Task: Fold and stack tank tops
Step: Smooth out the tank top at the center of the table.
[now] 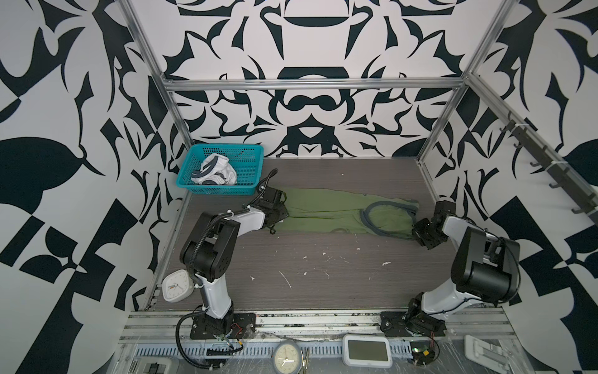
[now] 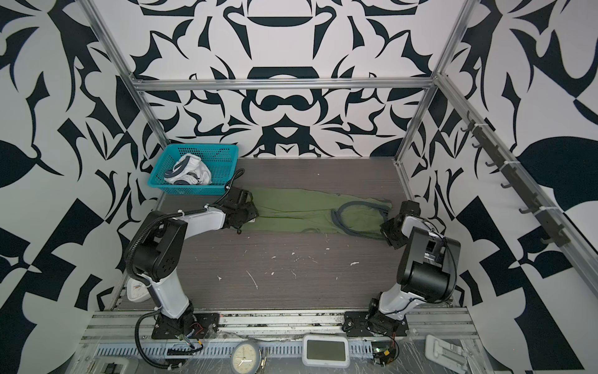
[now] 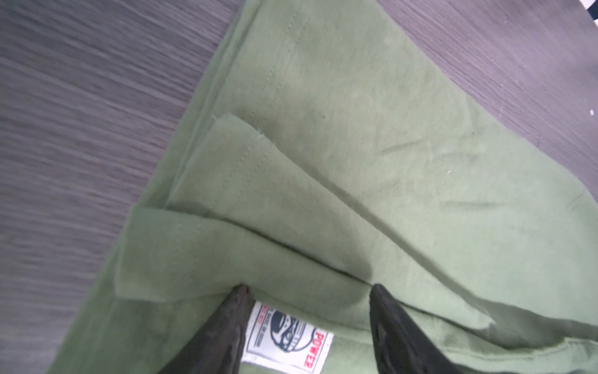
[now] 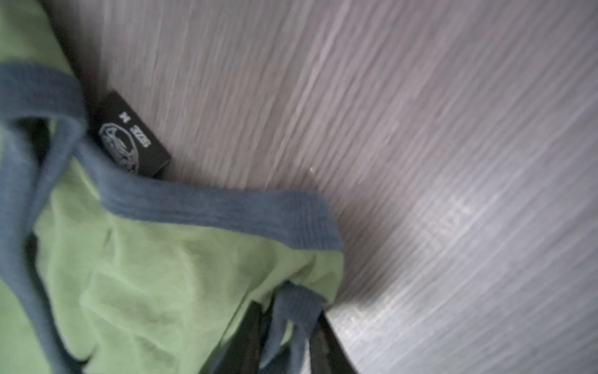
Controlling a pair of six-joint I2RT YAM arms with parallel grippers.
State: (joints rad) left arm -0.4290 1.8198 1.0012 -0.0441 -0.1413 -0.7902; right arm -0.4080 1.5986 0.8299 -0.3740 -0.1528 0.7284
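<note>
The olive green tank top lies folded lengthwise across the back of the table in both top views, hem to the left and grey-blue straps to the right. My left gripper is at the hem and open. Its fingertips touch a fold of cloth, with a white label between them. My right gripper is closing on a grey-blue strap at the other end. The white tank top lies crumpled in the basket.
The teal mesh basket stands at the back left, just behind the left gripper. A square white clock lies by the left arm's base. A round clock and a white timer sit on the front rail. White flecks dot the table.
</note>
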